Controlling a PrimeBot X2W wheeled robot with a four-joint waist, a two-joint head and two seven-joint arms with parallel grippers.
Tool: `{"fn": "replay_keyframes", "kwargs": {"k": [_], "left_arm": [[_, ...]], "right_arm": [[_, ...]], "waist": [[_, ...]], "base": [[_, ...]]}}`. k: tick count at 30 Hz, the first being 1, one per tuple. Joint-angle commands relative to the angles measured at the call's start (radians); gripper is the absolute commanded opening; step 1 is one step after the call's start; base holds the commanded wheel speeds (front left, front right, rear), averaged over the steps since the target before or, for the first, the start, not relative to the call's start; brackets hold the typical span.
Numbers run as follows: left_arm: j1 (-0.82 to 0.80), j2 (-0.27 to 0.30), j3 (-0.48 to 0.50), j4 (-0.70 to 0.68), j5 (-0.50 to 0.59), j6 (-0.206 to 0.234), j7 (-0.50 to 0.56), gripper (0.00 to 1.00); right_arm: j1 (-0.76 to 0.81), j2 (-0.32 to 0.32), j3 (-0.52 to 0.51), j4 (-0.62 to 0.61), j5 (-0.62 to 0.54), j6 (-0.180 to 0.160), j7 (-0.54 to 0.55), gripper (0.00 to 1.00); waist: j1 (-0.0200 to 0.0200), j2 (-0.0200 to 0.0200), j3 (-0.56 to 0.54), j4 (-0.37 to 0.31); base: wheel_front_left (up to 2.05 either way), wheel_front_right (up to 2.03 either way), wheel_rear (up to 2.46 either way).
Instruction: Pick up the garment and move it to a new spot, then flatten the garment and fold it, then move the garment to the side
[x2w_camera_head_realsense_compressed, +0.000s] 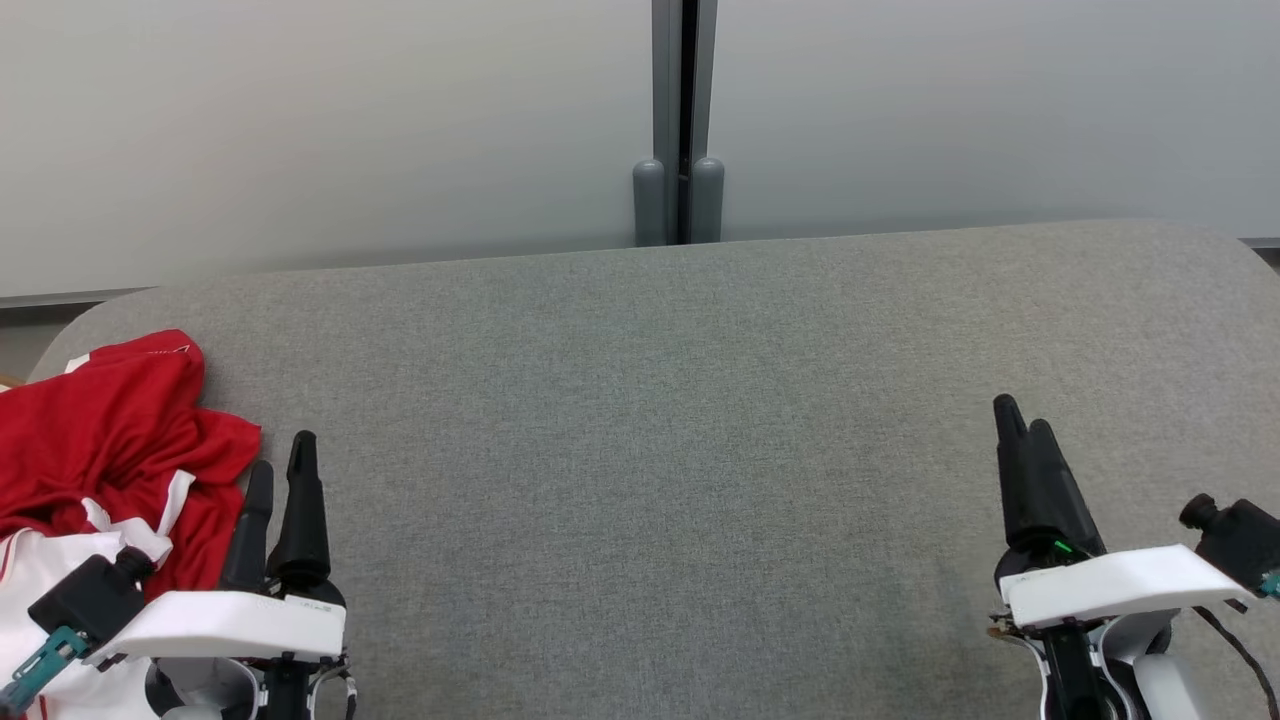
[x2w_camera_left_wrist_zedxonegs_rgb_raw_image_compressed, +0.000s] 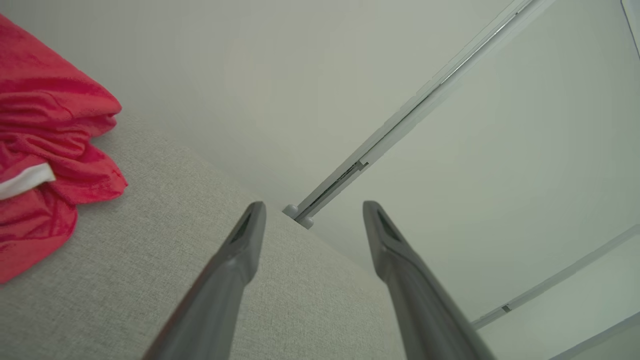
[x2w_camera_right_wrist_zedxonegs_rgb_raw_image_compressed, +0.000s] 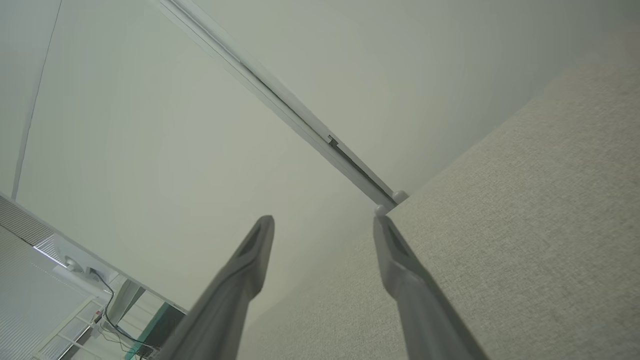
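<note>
Grey cloth tabletop (x2w_camera_head_realsense_compressed: 680, 420) stretches wide before me, with the red-and-white garment (x2w_camera_head_realsense_compressed: 110, 440) crumpled at its left edge. My left claw (x2w_camera_head_realsense_compressed: 282, 455) hangs open just beside it, well placed for the pick-up. My right claw (x2w_camera_head_realsense_compressed: 1024, 417), also open, hovers well apart.

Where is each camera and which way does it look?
Head view: on head, looking down at grey fabric-covered table, crumpled red-and-white garment; left gripper, right gripper show.
Left wrist view: on wrist, along its open fingers, over table towards wall.
Right wrist view: likewise, its own fingers.
Both wrist views share the grey wall post.
</note>
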Motion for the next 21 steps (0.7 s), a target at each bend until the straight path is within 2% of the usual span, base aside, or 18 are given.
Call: {"fn": "replay_keyframes", "kwargs": {"k": [1, 7, 21], "left_arm": [[-0.010, 0.008, -0.003, -0.015, 0.036, 0.005, -0.008, 1.00], [-0.008, 0.010, -0.009, -0.009, 0.143, 0.024, -0.031, 1.00], [-0.006, 0.013, -0.020, -0.017, 0.311, 0.040, -0.073, 1.00]], "right_arm": [[-0.029, -0.008, 0.010, -0.009, -0.037, 0.000, -0.009, 1.00], [-0.039, -0.010, 0.039, 0.002, -0.148, 0.000, -0.032, 1.00], [-0.051, -0.006, 0.064, 0.014, -0.304, 0.000, -0.074, 1.00]], "waist": [[0.0000, 0.0000, 0.000, 0.000], [0.0000, 0.0000, 0.001, 0.001], [0.0000, 0.0000, 0.001, 0.001]], "base": [[0.00, 0.00, 0.00], [0.00, 0.00, 0.00], [0.00, 0.00, 0.00]]}}
